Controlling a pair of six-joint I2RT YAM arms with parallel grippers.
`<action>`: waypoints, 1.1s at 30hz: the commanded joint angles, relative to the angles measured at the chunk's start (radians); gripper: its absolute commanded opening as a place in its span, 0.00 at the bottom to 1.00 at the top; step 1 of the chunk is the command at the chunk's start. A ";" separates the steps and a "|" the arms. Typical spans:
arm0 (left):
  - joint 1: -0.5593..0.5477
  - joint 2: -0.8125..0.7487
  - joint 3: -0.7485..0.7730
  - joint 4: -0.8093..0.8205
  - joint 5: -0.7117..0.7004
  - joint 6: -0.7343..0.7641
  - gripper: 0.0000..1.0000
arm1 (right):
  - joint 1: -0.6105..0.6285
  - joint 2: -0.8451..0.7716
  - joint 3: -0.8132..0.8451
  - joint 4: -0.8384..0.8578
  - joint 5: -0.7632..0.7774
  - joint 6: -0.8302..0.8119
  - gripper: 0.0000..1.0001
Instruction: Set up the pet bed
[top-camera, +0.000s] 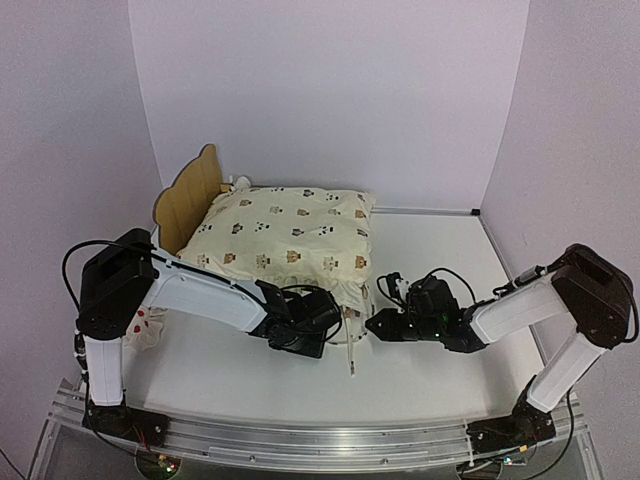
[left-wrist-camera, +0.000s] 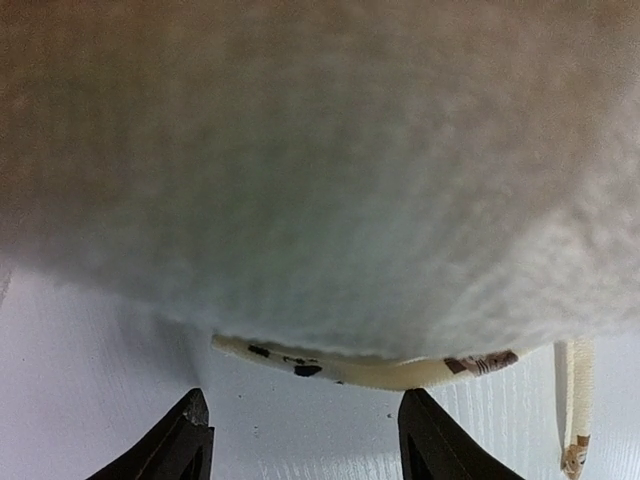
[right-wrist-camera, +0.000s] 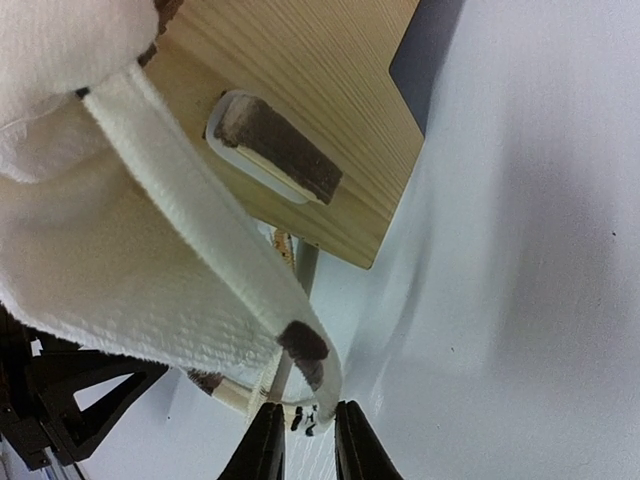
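Note:
The pet bed (top-camera: 192, 192) stands at the back left, its plywood headboard showing behind the cream bear-print cushion (top-camera: 285, 240) lying on it. The right wrist view shows a wooden panel of the bed (right-wrist-camera: 330, 80) with a slot holding dark fabric. The cushion's white tie strap (right-wrist-camera: 190, 220) loops down from there. My right gripper (right-wrist-camera: 307, 415) is slightly open around the strap's printed end, at the cushion's front right corner (top-camera: 372, 325). My left gripper (left-wrist-camera: 305, 405) is open with nothing between its fingers, just below the cushion's fleecy underside (left-wrist-camera: 320, 180) and its hem (left-wrist-camera: 380, 372).
A small white pillow with red spots (top-camera: 145, 328) lies on the table by the left arm's base. A loose tie (top-camera: 352, 352) hangs onto the table between the two grippers. White walls close in the back and both sides.

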 joint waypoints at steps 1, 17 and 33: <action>0.005 -0.067 0.024 0.013 -0.039 -0.015 0.66 | 0.005 0.010 0.023 0.006 -0.012 0.001 0.19; 0.005 -0.064 0.008 0.012 -0.070 -0.044 0.59 | 0.005 0.012 0.020 0.005 -0.014 0.004 0.17; 0.020 -0.019 -0.011 0.042 -0.045 -0.048 0.49 | 0.005 0.019 0.021 0.005 -0.013 0.007 0.16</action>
